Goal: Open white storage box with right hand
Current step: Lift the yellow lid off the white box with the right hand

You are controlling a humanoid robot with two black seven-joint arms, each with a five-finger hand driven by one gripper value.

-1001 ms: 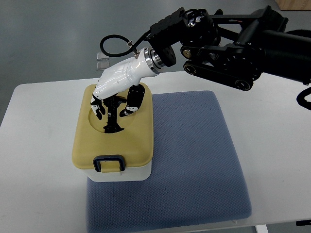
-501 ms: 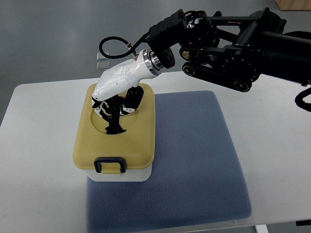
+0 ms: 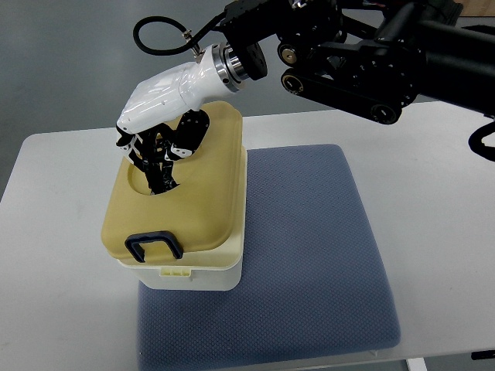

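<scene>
A white storage box [image 3: 203, 276] with a yellow lid [image 3: 207, 201] stands on the back left corner of a blue mat [image 3: 309, 247]. My right hand [image 3: 158, 158], white with black fingers, reaches in from the upper right. Its fingers are curled into the round recess in the lid top and grip the lid. The lid is raised off the box and tilted, its front edge with the dark blue latch [image 3: 155, 246] lifted clear of the white base. The left hand is out of the picture.
The box and mat lie on a white table [image 3: 62, 255]. The black right arm [image 3: 363, 54] spans the upper right above the table's far edge. A small clear object [image 3: 158, 97] beyond the table's far edge is hidden behind my right hand.
My right hand has closed its fingers in the lid recess and pulled up and to the left. The lid has come off the box base and tilted; before, it sat flat and shut.
</scene>
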